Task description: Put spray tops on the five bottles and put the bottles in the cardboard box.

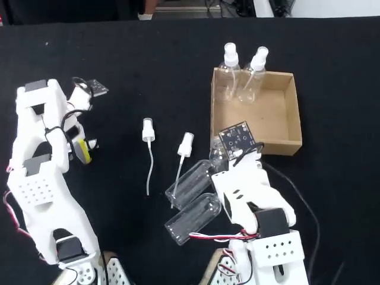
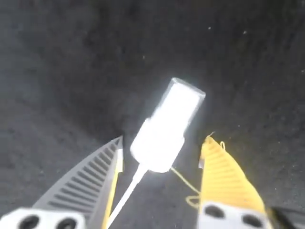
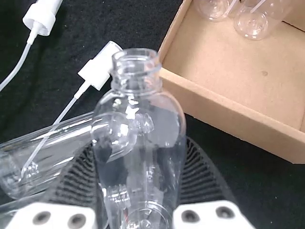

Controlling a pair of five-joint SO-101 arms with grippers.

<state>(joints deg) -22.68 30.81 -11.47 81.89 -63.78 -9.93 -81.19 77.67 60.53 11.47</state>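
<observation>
My left gripper (image 1: 85,148), with yellow fingers, hangs over the table's left side, open around a white spray top (image 2: 167,126) whose thin tube runs down between the fingers (image 2: 224,181). In front of the cardboard box (image 1: 294,113), my right gripper (image 1: 221,161) is shut on a clear bottle (image 3: 138,119) with a bare, open neck that points toward the box wall (image 3: 228,119). Two loose spray tops (image 1: 148,130) (image 1: 186,144) lie mid-table. Two uncapped bottles (image 1: 191,183) (image 1: 193,219) lie on their sides beside the right arm. Two capped bottles (image 1: 228,77) (image 1: 252,77) stand in the box's far left corner.
The table is covered in black cloth. The tube of the nearer loose spray top (image 3: 97,67) runs along the lying bottle (image 3: 47,152). Most of the box floor (image 3: 248,76) is bare. The arms' white bases sit at the near edge.
</observation>
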